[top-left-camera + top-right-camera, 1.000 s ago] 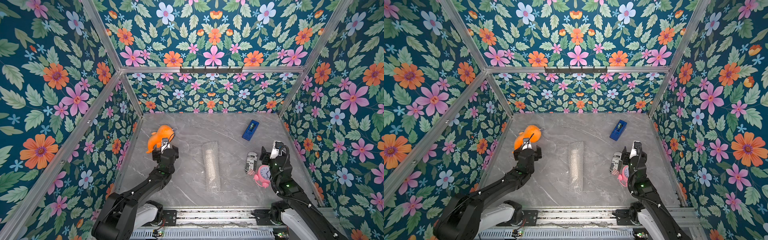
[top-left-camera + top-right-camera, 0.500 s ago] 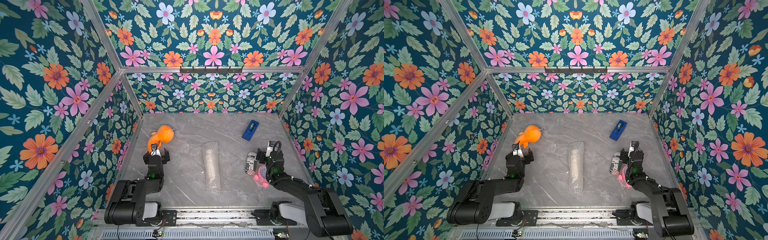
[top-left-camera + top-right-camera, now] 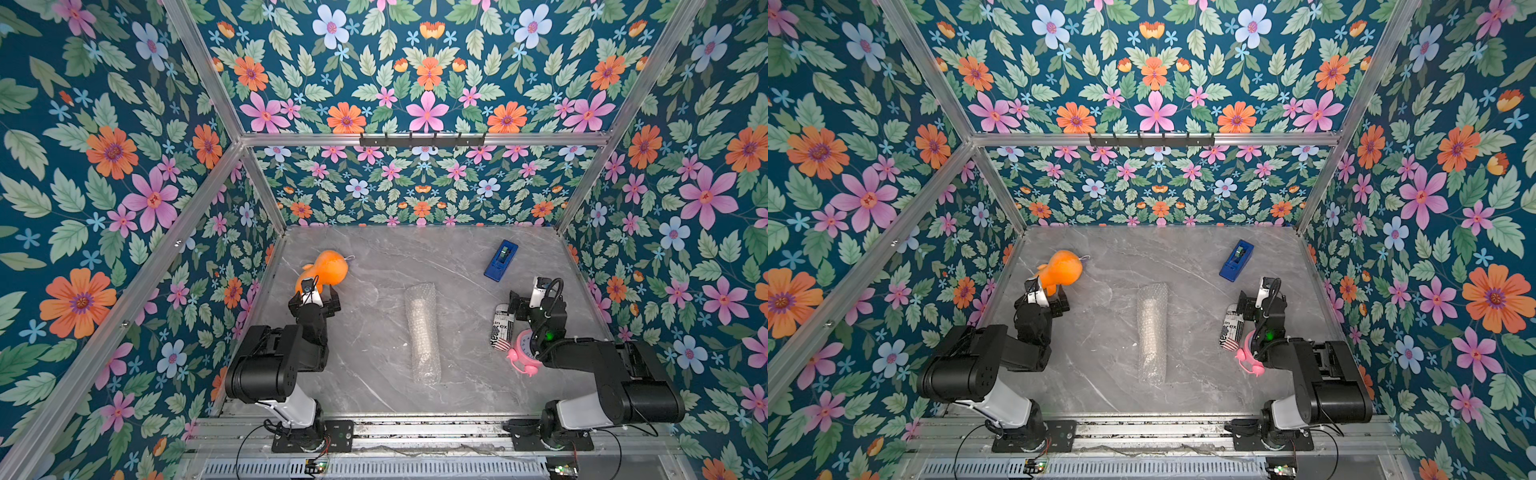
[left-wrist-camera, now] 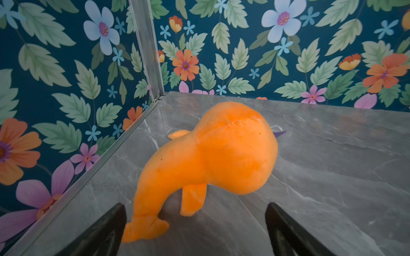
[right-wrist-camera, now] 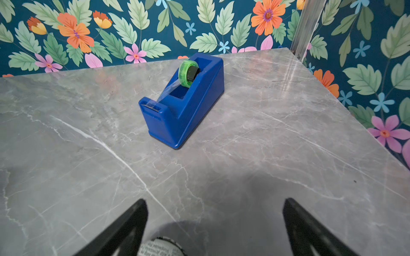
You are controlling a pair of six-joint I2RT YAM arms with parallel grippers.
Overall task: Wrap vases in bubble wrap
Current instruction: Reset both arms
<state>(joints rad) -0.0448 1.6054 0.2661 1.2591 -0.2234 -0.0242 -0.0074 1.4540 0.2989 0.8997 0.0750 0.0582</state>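
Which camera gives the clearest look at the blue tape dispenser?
The right wrist view: the blue tape dispenser sits close and central, its green tape roll plainly visible. Both top views show it only small, from above, toward the table's far right. The left wrist view misses it.

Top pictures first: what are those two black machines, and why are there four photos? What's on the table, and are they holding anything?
They are robot arms, each ending in a two-fingered gripper. Two pictures look down from a paired overhead camera; the other two come from a camera on each arm's wrist. On the grey table lie rolled bubble wrap in the middle, an orange plush toy, a blue tape dispenser, a pink alarm clock and a letter-printed cylinder. The left gripper faces the toy, the right gripper the dispenser. Both are open and hold nothing.
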